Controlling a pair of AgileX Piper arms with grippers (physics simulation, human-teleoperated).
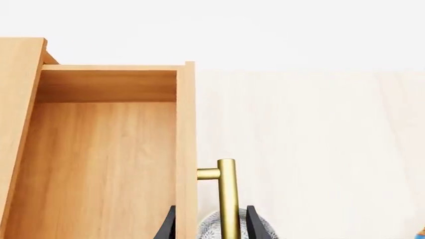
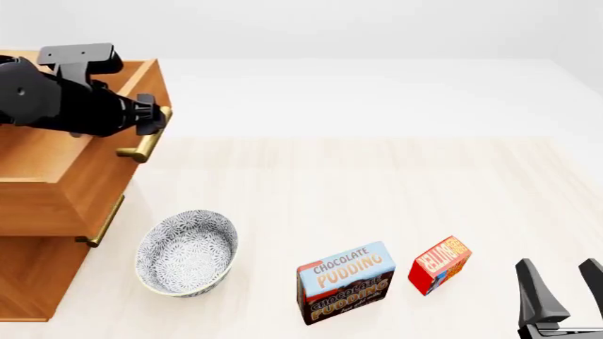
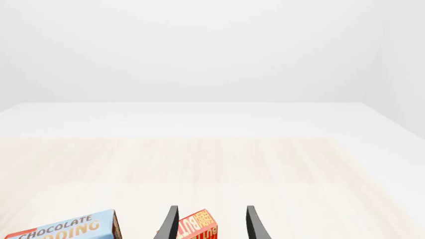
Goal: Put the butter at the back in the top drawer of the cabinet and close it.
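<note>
Right gripper [image 2: 563, 286], jaws apart and empty, sits near the butter [image 2: 439, 265] on the table by the pudding box [image 2: 345, 281]; left gripper [image 1: 210, 224], jaws straddling the handle [image 1: 226, 196], has the top drawer [image 2: 70, 166] open, so loading and closing remain.

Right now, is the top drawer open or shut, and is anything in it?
Open. The top drawer juts out from the cabinet; the left wrist view shows its bare wooden floor, though not all of it. The left gripper straddles its handle.
</note>
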